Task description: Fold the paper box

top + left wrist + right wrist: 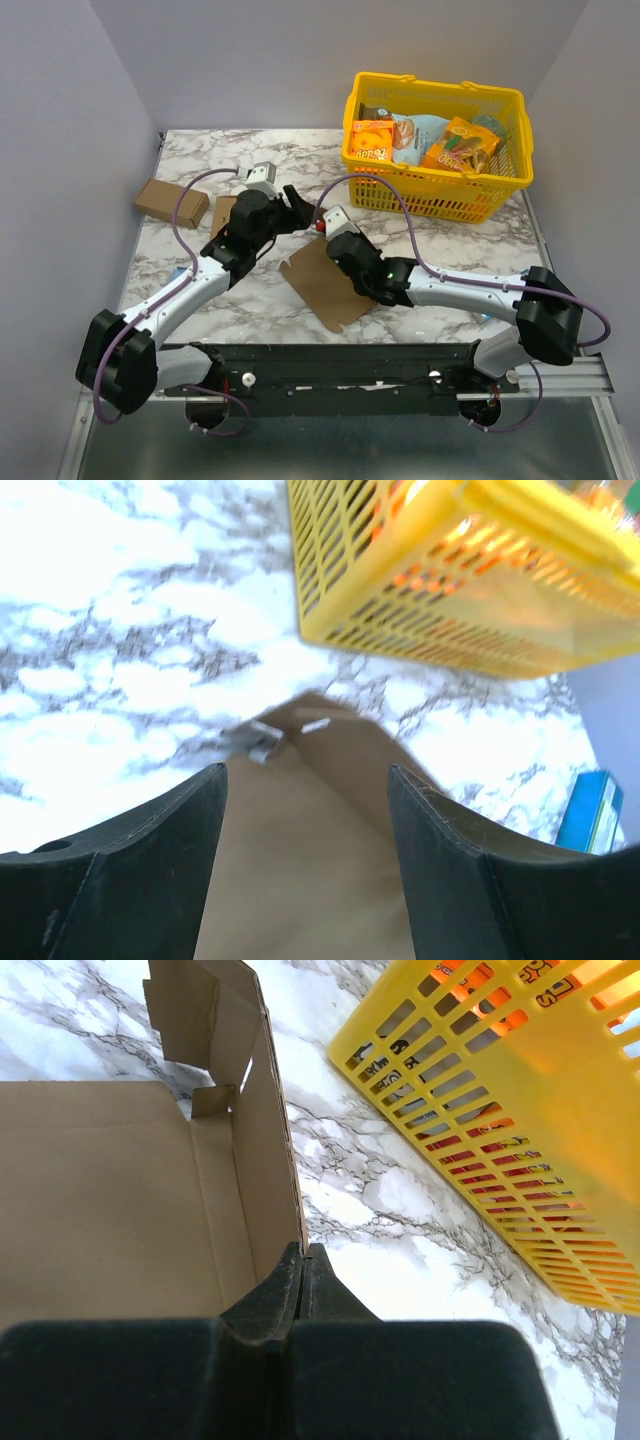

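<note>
From the top view, the paper box (318, 290) lies in the middle of the marble table (450, 240), mostly flat, just in front of the two arms' wrists. The left gripper (295, 207) and the right gripper (320, 224) meet over its far edge, near each other. From here I cannot tell how their fingers stand. A yellow basket (500, 185) full of packets stands at the far right, and a small brown box (172, 201) lies at the far left.

In the left wrist view, the left gripper (305, 780) has its two fingers (150, 860) wide apart and holds nothing. Between and below them is the brown surface of the paper box (300, 870), with a raised corner at its far end. The yellow basket (450, 590) is beyond it, and a blue item (590, 815) shows at the right edge.

In the right wrist view, the fingers of the right gripper (302, 1257) are pressed together on the top edge of an upright side wall of the paper box (110, 1200). The bottom panel spreads to the left of this wall, and a flap stands at the far end. The yellow basket (500, 1110) is on the right, apart from the box.
</note>
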{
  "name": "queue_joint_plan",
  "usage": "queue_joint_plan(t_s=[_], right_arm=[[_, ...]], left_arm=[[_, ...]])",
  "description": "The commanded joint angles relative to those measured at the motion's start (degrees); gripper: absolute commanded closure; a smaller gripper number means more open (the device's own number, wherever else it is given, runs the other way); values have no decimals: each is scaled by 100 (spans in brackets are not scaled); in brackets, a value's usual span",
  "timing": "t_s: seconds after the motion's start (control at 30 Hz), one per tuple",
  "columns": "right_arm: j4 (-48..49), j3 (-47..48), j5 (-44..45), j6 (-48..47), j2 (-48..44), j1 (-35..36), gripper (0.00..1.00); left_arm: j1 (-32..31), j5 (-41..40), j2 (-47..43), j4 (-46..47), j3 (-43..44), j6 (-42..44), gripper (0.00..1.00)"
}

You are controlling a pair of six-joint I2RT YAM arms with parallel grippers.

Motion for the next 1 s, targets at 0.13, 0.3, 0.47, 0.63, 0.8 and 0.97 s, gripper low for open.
queue_joint_plan(t_s=[0.13,0.3,0.47,0.63,0.8,0.97], right_arm=[[-543,-271,-278,247,86,5,99],[-534,-288,-305,256,104,-4,99],[-543,-262,-296,238,130,5,99],[-543,-244,-313,238,183,5,99],[-543,-244,-314,239,218,5,99],[-534,-244,-278,230,279,5,99]], left_arm=[[38,630,948,308,781,-439,26],[29,1034,1396,861,869,-677,29],[-24,1228,1625,968,1045,-642,32],[-50,1334,1845,1011,1081,-651,34],[-68,1544,1968,1135,1081,-739,40],[-279,1606,1942,1283,905,-870,43]])
